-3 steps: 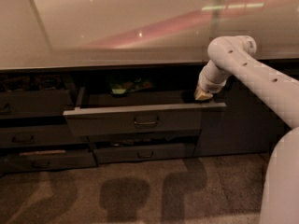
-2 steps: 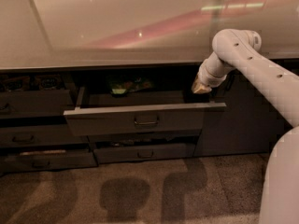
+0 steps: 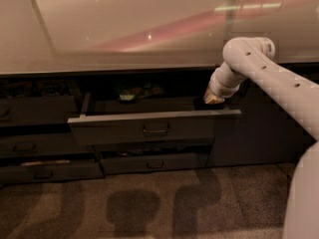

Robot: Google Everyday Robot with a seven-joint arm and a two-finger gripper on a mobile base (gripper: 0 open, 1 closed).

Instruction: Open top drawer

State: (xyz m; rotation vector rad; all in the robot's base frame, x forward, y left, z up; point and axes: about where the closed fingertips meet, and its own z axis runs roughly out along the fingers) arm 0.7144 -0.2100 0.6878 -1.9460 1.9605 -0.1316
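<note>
The top drawer [image 3: 119,129] is a long dark grey drawer under the counter. It stands pulled out, with a small loop handle [image 3: 156,130] at the centre of its front. Some small green and dark items [image 3: 133,92] lie at its back. My white arm comes in from the right. My gripper [image 3: 212,99] hangs at the drawer's right end, just behind the top edge of the front, about at rim height.
A pale glossy counter [image 3: 149,29] runs above the drawers. Narrower drawer fronts [image 3: 30,148] stack at the left and one [image 3: 154,163] sits below the top drawer. A tall plain dark door [image 3: 259,128] is at the right. The carpet floor [image 3: 149,203] shows shadows.
My arm's elbow has risen and shifted a little right, and the gripper has lifted slightly at the drawer's right end. The drawer stands as far out as before.
</note>
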